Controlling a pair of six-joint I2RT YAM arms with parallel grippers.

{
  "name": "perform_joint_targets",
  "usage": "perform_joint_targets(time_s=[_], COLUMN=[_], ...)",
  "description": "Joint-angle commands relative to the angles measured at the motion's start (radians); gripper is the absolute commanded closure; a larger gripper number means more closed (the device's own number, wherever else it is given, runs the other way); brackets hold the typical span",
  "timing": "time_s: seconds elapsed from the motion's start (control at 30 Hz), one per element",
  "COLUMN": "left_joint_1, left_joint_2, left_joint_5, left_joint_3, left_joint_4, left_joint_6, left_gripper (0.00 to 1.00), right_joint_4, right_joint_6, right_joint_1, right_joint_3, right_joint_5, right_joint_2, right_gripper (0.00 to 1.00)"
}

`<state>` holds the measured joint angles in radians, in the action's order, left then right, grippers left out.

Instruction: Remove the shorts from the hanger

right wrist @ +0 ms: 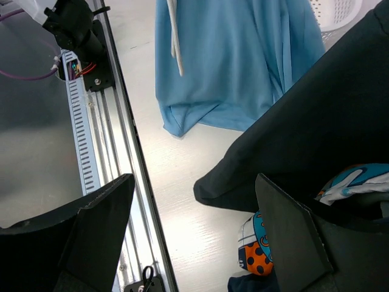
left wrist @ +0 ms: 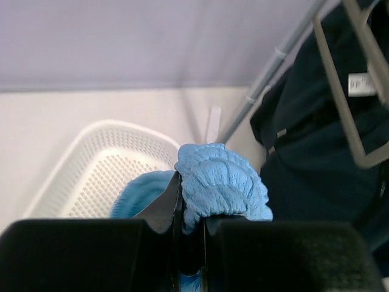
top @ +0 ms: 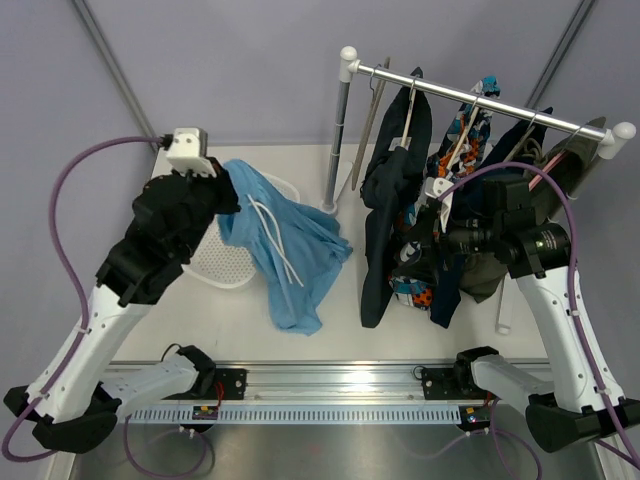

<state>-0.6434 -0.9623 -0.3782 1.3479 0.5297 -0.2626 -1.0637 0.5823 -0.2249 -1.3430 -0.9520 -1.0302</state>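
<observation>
The light blue shorts [top: 285, 250] with a white drawstring [top: 275, 240] hang from my left gripper [top: 228, 190], off any hanger, their hem low over the table. In the left wrist view the jaws [left wrist: 191, 219] are shut on the bunched blue waistband [left wrist: 222, 185]. The dark navy shorts [top: 385, 200] still hang on a hanger [top: 408, 110] on the rail [top: 480, 95]; they also show in the left wrist view [left wrist: 310, 152]. My right gripper [top: 435, 240] is open and empty beside the hanging clothes, with the dark shorts' hem [right wrist: 316, 115] just beyond its fingertips [right wrist: 194, 182].
A white perforated basket [top: 225, 262] sits under and behind the blue shorts, seen too in the left wrist view [left wrist: 91, 170]. Patterned orange-and-blue garments [top: 470, 130] hang further right on the rail. The rail's post [top: 338, 150] stands mid-table. The aluminium base rail [right wrist: 121, 152] runs along the near edge.
</observation>
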Motion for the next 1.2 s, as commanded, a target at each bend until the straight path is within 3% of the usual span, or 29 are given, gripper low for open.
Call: perform_joint_targets(time_s=[0.0, 0.37, 0.47, 0.67, 1.17], left_joint_1=[0.062, 0.171, 0.191, 0.231, 0.309], left_joint_2=[-0.044, -0.35, -0.383, -0.408, -0.428], left_joint_5=[-0.027, 0.03, 0.025, -0.022, -0.044], left_joint_3=[0.163, 0.721, 0.787, 0.793, 0.789], left_joint_4=[-0.08, -0.192, -0.217, -0.315, -0.31], left_joint_6=[0.071, 0.163, 0.18, 0.255, 0.402], left_gripper=[1.0, 1.0, 1.0, 1.0, 1.0], right_joint_4=[0.034, 0.085, 0.096, 0.097, 0.099], right_joint_6=[-0.012, -0.053, -0.061, -0.062, -0.065], right_joint_1=[0.006, 0.006, 0.006, 0.006, 0.006], right_joint_3=[-0.03, 0.01, 0.022, 0.033, 0.03], right_joint_5=[-0.031, -0.036, -0.034, -0.034, -0.04], right_joint_2=[-0.01, -0.008, -0.005, -0.007, -0.031], right_gripper=[0.11, 0.11, 0.11, 0.11, 0.1])
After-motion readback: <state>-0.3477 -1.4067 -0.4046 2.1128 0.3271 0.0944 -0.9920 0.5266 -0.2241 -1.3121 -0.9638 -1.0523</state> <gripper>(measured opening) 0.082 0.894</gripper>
